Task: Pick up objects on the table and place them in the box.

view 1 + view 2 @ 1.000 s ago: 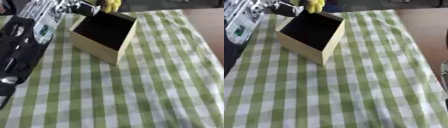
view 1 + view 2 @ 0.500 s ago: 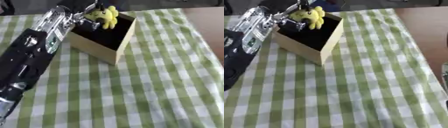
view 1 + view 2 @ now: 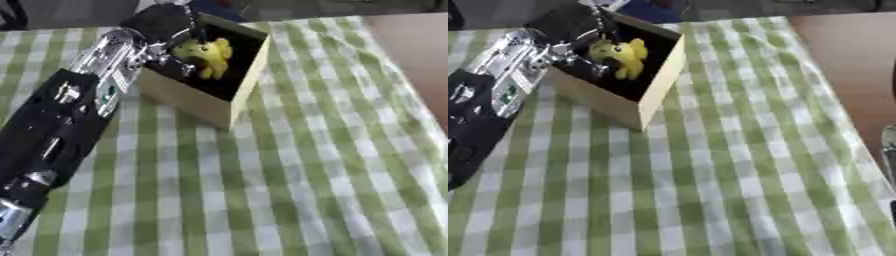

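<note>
Item: left hand [image 3: 162,27], black, on a black and silver arm that comes in from the lower left and reaches over the near-left wall of the box. Fingers: curled down into the box opening; whether they are closed on the toy or merely beside it cannot be told, since the fingertips are lost against the dark interior.

Item: yellow soft toy [image 3: 207,55], small, with lobed limbs. Position: just below and to the right of the left hand, inside the mouth of the box, touching or very near the fingers. It appears to hang against the dark inner wall and may not be resting on the bottom; the floor of the box is not visible.

Item: cardboard box [image 3: 197,102], open-topped, pale outside, dark inside, standing askew directly under the hand.

Item: checked tablecloth [image 3: 289,170], green and white, spreading to the right of the hand and toward the camera. No other loose object shows on it in either view.

Item: right hand. Not identifiable; only a dark sliver shows at the right edge of the right eye view.

Status, as judged: placement of the toy is nearly complete. It is within the box walls. Remaining: let go if it is held, and lift the hand clear. No further items to collect are in sight.
</note>
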